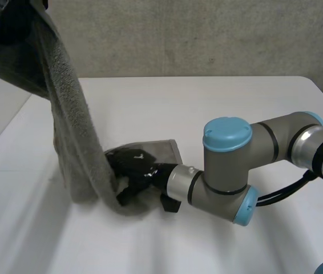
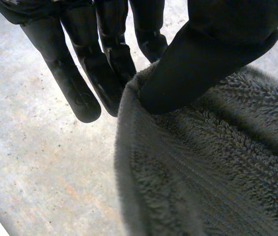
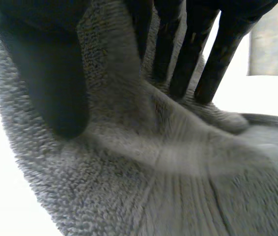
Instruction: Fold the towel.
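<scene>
One grey towel [image 1: 73,131], two hands. Left hand [image 2: 203,49] raised above table [image 1: 235,108], thumb pinching towel's upper edge against straight fingers [image 2: 75,83]; towel hangs down from it. Right hand [image 1: 132,164] low at table, thumb and fingers clamped on towel's lower end, which lies on table.

Grey terry-cloth towel [image 1: 76,142]: rough looped pile with a flat woven band. Left hand [image 2: 75,83] and right hand [image 1: 133,165]: smooth black plastic, slight sheen. White table [image 1: 207,114]: smooth, matt.
</scene>
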`<state>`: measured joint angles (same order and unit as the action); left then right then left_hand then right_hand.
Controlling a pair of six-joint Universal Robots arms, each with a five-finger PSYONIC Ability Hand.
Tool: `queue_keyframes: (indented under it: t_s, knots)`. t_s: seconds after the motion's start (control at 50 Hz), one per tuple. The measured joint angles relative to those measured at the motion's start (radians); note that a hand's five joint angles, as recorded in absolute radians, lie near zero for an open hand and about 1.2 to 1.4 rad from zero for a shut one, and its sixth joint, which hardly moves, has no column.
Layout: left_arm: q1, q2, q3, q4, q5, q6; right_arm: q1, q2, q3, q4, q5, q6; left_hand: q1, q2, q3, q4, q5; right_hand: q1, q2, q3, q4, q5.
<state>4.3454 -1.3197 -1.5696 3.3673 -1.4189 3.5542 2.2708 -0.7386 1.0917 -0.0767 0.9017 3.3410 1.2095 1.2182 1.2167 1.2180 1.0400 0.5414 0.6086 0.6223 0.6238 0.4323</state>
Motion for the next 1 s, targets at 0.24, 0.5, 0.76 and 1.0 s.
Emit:
queue_keyframes:
  t_s: [0.24, 0.5, 0.76, 1.0]
  knots:
    - [0.015, -0.033, 0.003, 0.003, 0.0, 0.001, -0.092, -0.073, -0.11, 0.002, 0.27, -0.078, 0.0, 0.0, 0.0, 0.0, 0.0, 0.423, 0.57, 0.559, 0.567, 0.538]
    - [0.053, -0.163, -0.007, 0.005, -0.004, 0.001, -0.259, -0.493, 0.221, -0.056, 0.442, -0.496, 0.0, 0.0, 0.0, 0.0, 0.0, 0.423, 0.57, 0.564, 0.57, 0.543]
    - [0.037, -0.335, -0.073, 0.011, -0.009, 0.001, -0.248, -0.797, 0.596, -0.023, 0.552, -0.86, 0.0, 0.0, 0.0, 0.0, 0.0, 0.423, 0.572, 0.564, 0.57, 0.544]
    - [-0.019, -0.494, -0.184, 0.01, -0.008, -0.001, -0.224, -0.551, 0.656, 0.155, 0.57, -0.951, 0.0, 0.0, 0.0, 0.0, 0.0, 0.091, 0.128, 0.117, 0.116, 0.147]
